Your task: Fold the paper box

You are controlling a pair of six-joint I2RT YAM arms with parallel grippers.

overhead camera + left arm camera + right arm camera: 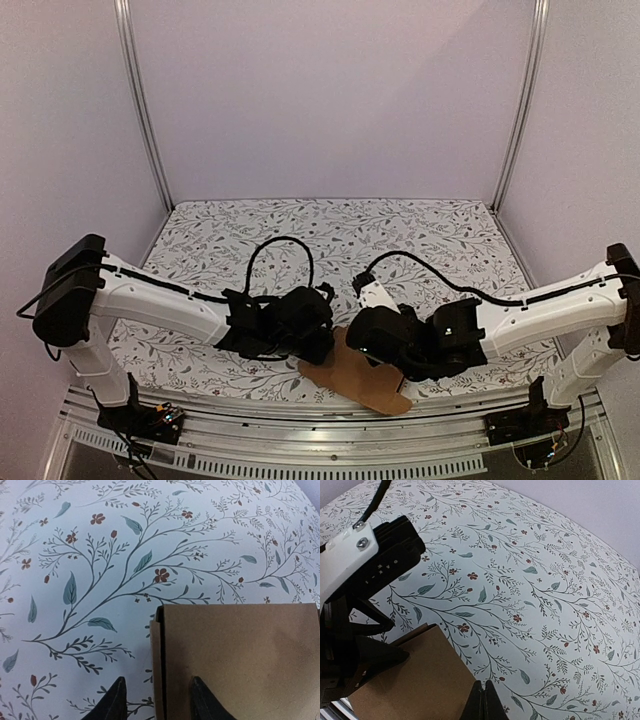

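Right now the paper box [355, 382] lies on the floral tabletop [420, 235] near its front edge, between the two arms. The left tool [157, 682] stands partly open, its fingers [202, 702] straddling one side wall of the box without pinching it. The right tool [482, 692] is closed on nothing at the box's edge; whether it touches the cardboard is hard to say.
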